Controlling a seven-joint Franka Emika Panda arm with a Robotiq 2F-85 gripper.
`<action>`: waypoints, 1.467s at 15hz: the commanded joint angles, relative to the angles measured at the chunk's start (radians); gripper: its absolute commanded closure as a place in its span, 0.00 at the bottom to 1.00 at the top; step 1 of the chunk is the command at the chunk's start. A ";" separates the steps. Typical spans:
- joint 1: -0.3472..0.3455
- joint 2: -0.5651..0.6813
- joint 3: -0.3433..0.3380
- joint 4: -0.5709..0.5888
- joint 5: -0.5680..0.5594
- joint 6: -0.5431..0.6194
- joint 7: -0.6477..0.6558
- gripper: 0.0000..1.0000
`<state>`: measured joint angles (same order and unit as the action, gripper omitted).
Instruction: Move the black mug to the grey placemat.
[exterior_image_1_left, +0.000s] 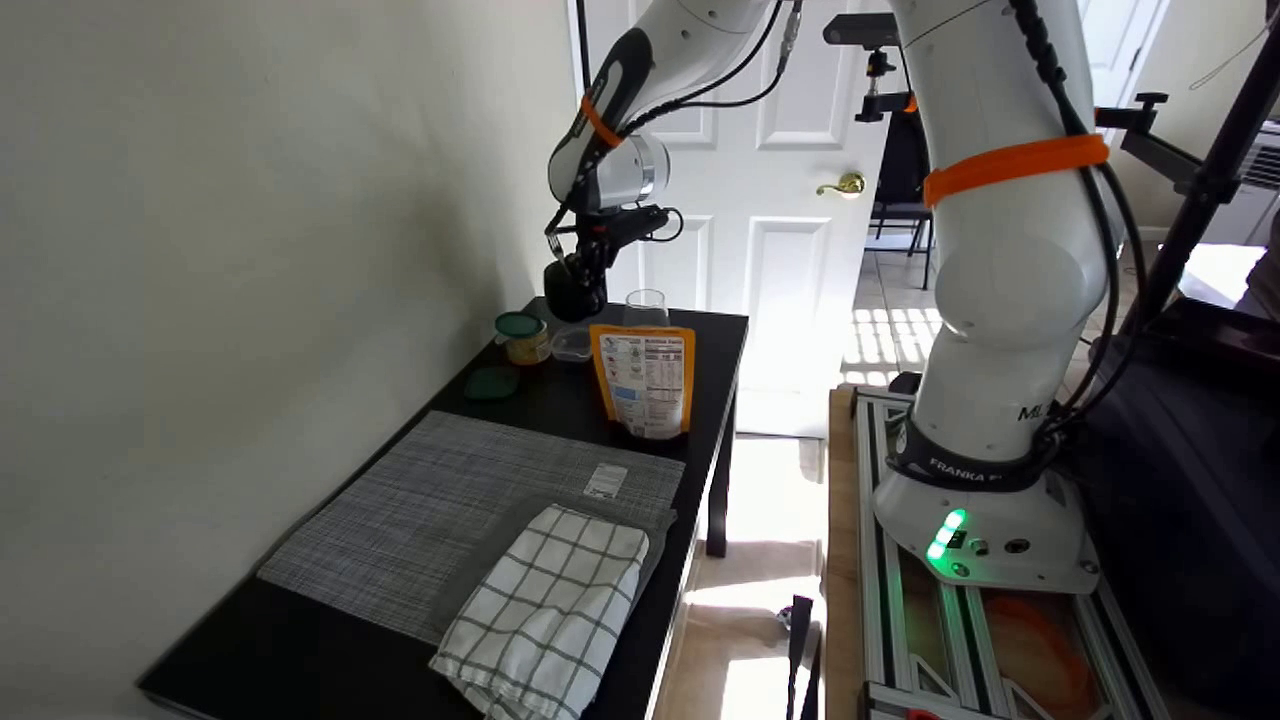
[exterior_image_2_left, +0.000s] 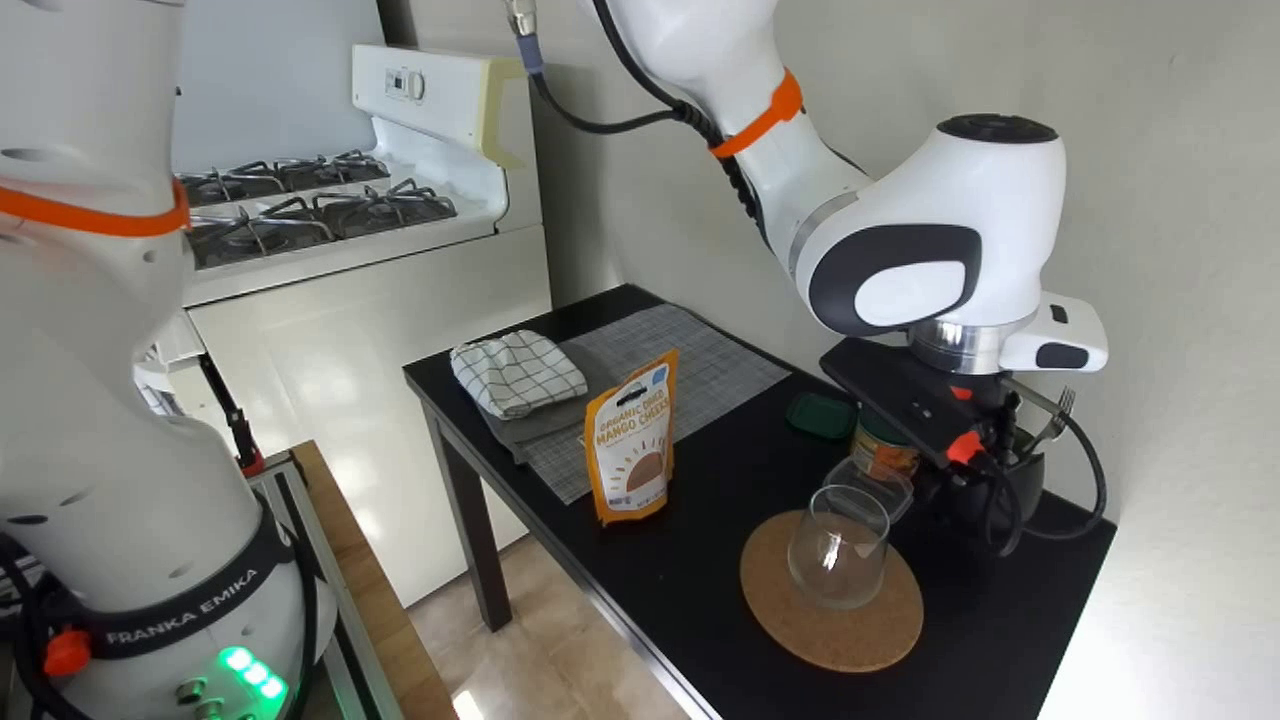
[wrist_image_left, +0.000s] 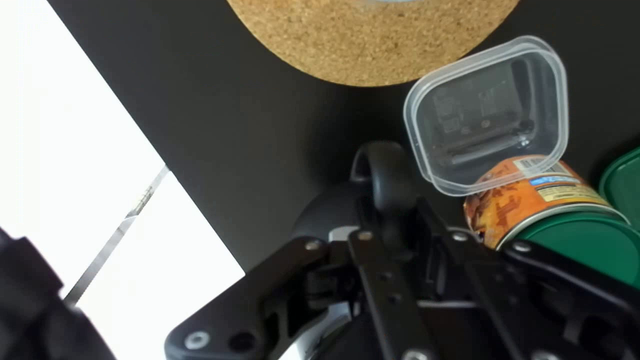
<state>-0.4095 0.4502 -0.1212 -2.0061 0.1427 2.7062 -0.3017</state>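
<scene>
The black mug (exterior_image_1_left: 573, 293) is at the far wall-side end of the black table, with its handle turned up toward my wrist view (wrist_image_left: 325, 212). My gripper (wrist_image_left: 395, 225) has its fingers on both sides of the handle, with no clear gap, shut on it. The mug is partly hidden by the gripper (exterior_image_2_left: 985, 462) in an exterior view. Whether it touches the table I cannot tell. A metal fork (exterior_image_2_left: 1053, 422) sticks up at the mug. The grey placemat (exterior_image_1_left: 400, 510) lies flat along the wall, away from the gripper, and also shows in an exterior view (exterior_image_2_left: 725, 375).
A clear container (wrist_image_left: 487, 115) and a can with a green lid (wrist_image_left: 545, 200) stand close to the mug. A glass (exterior_image_2_left: 840, 560) stands on a cork mat (exterior_image_2_left: 870, 640). The orange snack bag (exterior_image_1_left: 645, 385) stands before the placemat. A checked cloth (exterior_image_1_left: 560, 590) covers one placemat corner.
</scene>
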 joint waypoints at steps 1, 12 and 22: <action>-0.003 -0.139 -0.024 -0.085 -0.035 0.005 -0.027 0.94; 0.062 -0.361 0.001 -0.135 -0.040 -0.149 -0.300 0.94; 0.199 -0.364 0.064 -0.138 0.030 -0.312 -0.674 0.94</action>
<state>-0.2400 0.1049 -0.0694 -2.1398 0.1326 2.4321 -0.8651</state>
